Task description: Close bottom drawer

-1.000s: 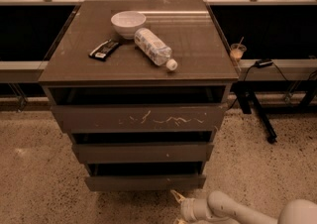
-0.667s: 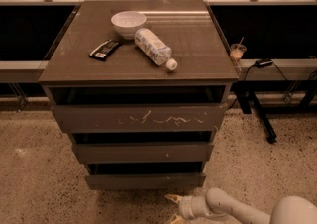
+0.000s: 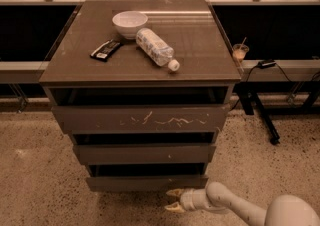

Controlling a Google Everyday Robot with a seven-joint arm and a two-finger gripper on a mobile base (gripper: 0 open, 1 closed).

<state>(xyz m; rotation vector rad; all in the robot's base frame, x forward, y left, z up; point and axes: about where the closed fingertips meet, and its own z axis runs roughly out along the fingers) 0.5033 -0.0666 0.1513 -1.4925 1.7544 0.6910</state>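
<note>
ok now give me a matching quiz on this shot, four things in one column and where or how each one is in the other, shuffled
1 white bowl
2 plastic bottle
3 bottom drawer
4 gripper

a low by the floor, before the lowest front's right end, jaws apart
b lying on its side on the cabinet top
c pulled out, dark gap above its front
d upright, toward the back of the top

Pairs: 1-d, 2-b, 3-c, 4-a

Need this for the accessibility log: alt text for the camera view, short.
The gripper, fingers apart, sits near the floor just in front of the bottom drawer, which stands ajar like the two above it in a dark cabinet. On the cabinet top are a white bowl, a plastic bottle lying on its side and a flat dark packet.
</note>
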